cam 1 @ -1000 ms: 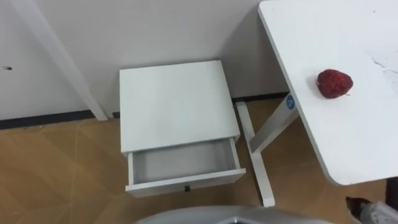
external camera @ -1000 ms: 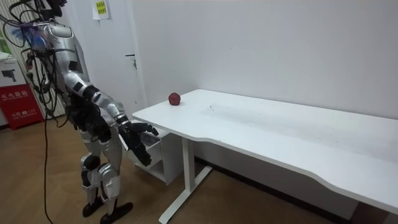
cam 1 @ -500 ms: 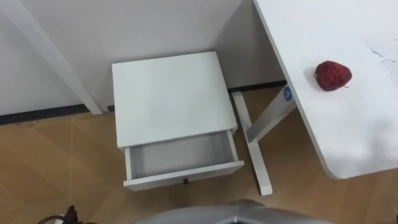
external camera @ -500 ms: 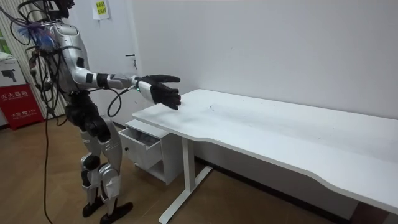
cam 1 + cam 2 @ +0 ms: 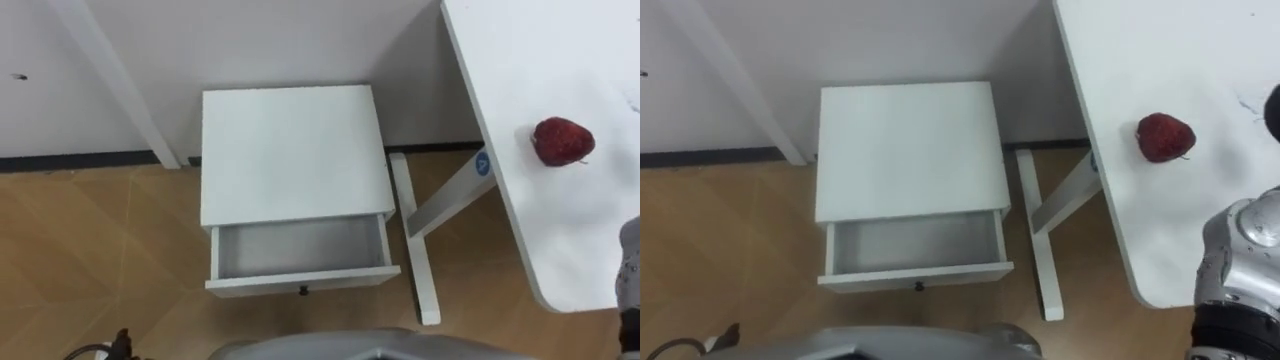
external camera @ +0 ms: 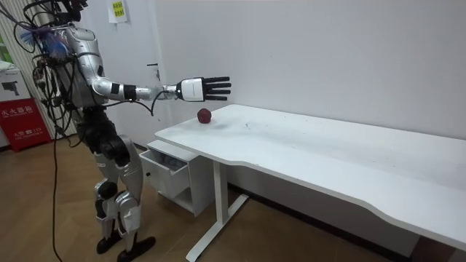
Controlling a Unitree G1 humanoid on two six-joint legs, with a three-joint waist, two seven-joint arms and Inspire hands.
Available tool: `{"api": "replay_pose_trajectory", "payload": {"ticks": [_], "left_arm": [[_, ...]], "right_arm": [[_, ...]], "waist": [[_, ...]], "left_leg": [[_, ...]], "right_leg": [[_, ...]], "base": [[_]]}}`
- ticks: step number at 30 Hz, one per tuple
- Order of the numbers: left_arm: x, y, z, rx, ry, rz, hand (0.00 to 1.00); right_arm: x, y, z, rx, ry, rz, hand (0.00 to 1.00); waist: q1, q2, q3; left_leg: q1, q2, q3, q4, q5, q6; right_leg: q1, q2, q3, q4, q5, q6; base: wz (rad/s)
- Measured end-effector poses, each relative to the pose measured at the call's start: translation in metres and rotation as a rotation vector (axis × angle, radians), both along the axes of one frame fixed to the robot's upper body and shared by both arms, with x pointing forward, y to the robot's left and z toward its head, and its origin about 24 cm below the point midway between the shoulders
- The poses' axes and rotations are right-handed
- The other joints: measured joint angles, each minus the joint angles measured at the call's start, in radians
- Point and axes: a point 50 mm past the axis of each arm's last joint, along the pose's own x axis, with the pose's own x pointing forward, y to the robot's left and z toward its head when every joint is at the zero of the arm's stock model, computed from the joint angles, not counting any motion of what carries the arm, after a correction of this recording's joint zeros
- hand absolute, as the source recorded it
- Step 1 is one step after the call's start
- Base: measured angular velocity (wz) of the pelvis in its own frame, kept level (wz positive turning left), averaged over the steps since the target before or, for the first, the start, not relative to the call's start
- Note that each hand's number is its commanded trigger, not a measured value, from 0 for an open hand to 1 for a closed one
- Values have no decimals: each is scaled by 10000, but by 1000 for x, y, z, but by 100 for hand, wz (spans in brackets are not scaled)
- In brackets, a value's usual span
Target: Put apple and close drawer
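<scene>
A dark red apple [image 5: 563, 141] lies on the white table [image 5: 560, 250] near its left edge, also seen as the apple [image 6: 204, 116] in the room view. Below and left of the table stands a white nightstand [image 5: 290, 150] with its drawer [image 5: 300, 248] pulled out and nothing inside. I stand in front of the nightstand with my right arm stretched forward. My right hand [image 6: 206, 88] is open, fingers straight, in the air a little above the apple and not touching it. My right forearm [image 5: 1238, 260] comes in at the right edge of the right eye view.
A white wall runs behind the nightstand and table, with a white door frame [image 5: 115, 80] on the left. The table leg and its foot [image 5: 420, 250] stand just right of the drawer. Wooden floor lies open to the left of the nightstand.
My right arm has risen from low beside the drawer to about chest height, and the hand has moved out over the table's corner above the apple. The head camera has shifted slightly.
</scene>
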Motion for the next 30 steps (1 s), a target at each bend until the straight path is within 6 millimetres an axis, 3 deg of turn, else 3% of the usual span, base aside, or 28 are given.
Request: {"api": "replay_pose_trajectory", "payload": {"ticks": [5,12,24,30], "left_arm": [[-2,1,0,-48,84,-141,0],[1,1,1,-113,-17,-287,0],[-2,3,2,-64,80,-262,0],[-2,4,2,-41,40,-304,0]], "right_arm": [[9,14,-6,-1471,1382,1547,0],[18,29,-16,-1481,2196,3279,0],[11,27,-37,-926,3379,3972,0],[11,36,-46,-1185,4090,4761,0]], "waist": [[68,5,8],[122,0,4],[87,29,-55],[85,53,-64]], "left_leg": [[11,1,-106,4,1,-2],[65,-2,-177,5,1,-3],[133,-19,-400,41,1,-4],[101,-23,-405,63,1,-5]], "right_leg": [[53,-8,-9,-16,2,-3],[130,-32,-109,-16,2,-3],[415,-42,-251,-151,1,-3],[389,-43,-248,-149,2,-4]], "base": [[3],[4],[5],[0]]}}
